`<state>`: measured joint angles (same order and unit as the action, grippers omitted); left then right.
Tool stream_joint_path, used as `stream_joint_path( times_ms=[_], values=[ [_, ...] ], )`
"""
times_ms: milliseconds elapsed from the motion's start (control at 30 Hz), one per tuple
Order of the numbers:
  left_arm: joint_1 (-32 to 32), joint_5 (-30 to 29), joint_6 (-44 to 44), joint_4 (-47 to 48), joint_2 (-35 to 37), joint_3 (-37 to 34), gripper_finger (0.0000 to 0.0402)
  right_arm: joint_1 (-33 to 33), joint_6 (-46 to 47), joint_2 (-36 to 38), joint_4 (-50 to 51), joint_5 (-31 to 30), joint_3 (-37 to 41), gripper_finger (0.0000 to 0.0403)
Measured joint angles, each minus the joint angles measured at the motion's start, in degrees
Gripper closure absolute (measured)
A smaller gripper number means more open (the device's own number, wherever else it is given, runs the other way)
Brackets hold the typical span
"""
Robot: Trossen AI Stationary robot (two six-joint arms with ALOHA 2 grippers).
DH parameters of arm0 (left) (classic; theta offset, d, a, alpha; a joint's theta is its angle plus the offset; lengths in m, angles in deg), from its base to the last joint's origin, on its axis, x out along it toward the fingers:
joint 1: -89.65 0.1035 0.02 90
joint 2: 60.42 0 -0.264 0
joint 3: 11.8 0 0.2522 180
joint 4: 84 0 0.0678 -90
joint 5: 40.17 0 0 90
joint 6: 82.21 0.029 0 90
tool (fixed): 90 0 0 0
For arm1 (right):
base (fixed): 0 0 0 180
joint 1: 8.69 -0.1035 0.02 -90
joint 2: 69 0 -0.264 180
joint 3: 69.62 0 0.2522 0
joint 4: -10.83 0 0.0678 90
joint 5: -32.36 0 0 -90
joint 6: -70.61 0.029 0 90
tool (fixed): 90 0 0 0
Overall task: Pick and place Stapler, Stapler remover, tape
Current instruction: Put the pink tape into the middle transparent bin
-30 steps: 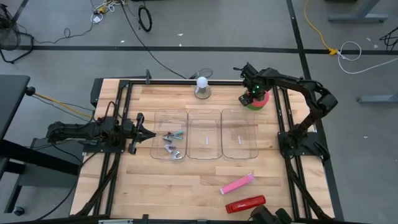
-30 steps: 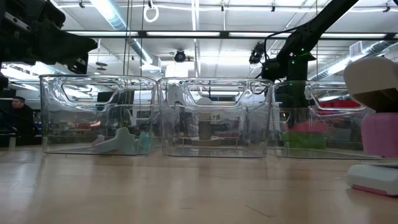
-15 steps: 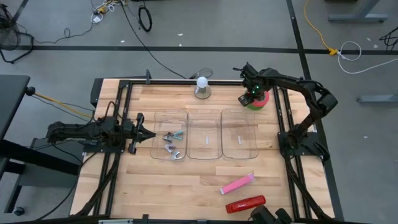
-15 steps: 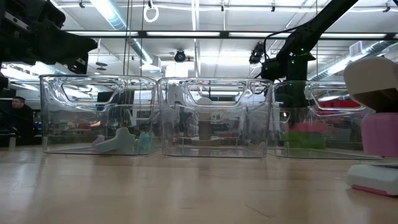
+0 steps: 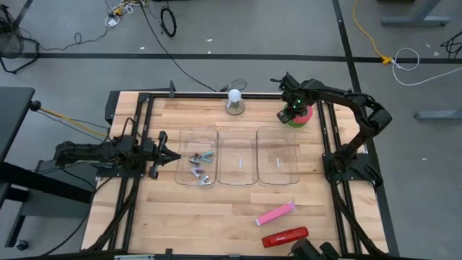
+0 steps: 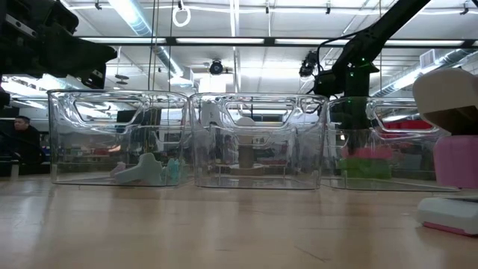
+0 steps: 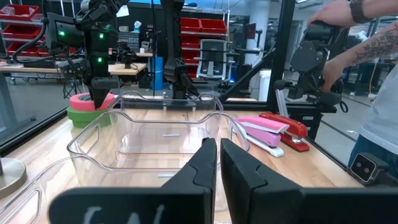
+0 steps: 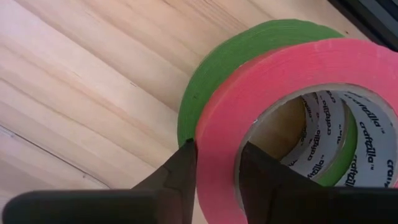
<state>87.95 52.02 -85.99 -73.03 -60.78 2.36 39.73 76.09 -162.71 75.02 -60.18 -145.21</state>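
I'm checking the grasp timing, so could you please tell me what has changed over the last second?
The right gripper has closed its fingers onto the wall of the green and pink tape roll, one inside the ring, one outside. The roll hasn't lifted. The left gripper stays shut beside the clear plastic bins; nothing else moved.

Three clear bins [image 6: 258, 138] are standing in a row across my table [image 6: 224, 232]. The left one is holding pale teal and grey pieces [image 6: 149, 170]. Behind the right bin, my right arm [image 6: 358, 52] is reaching down over the tape [image 6: 366, 161], green under pink. A pink stapler [image 6: 452, 179] is sitting close at right.
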Motion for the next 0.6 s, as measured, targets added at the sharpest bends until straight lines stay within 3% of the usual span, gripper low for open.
stream_joint_path(
  times_ms=[600],
  values=[
    [0.0,0.0,0.0,0.0,0.0,0.0,0.0376,0.0,-0.6,2.0,1.7,-0.2,-0.7,0.0307]
  ],
)
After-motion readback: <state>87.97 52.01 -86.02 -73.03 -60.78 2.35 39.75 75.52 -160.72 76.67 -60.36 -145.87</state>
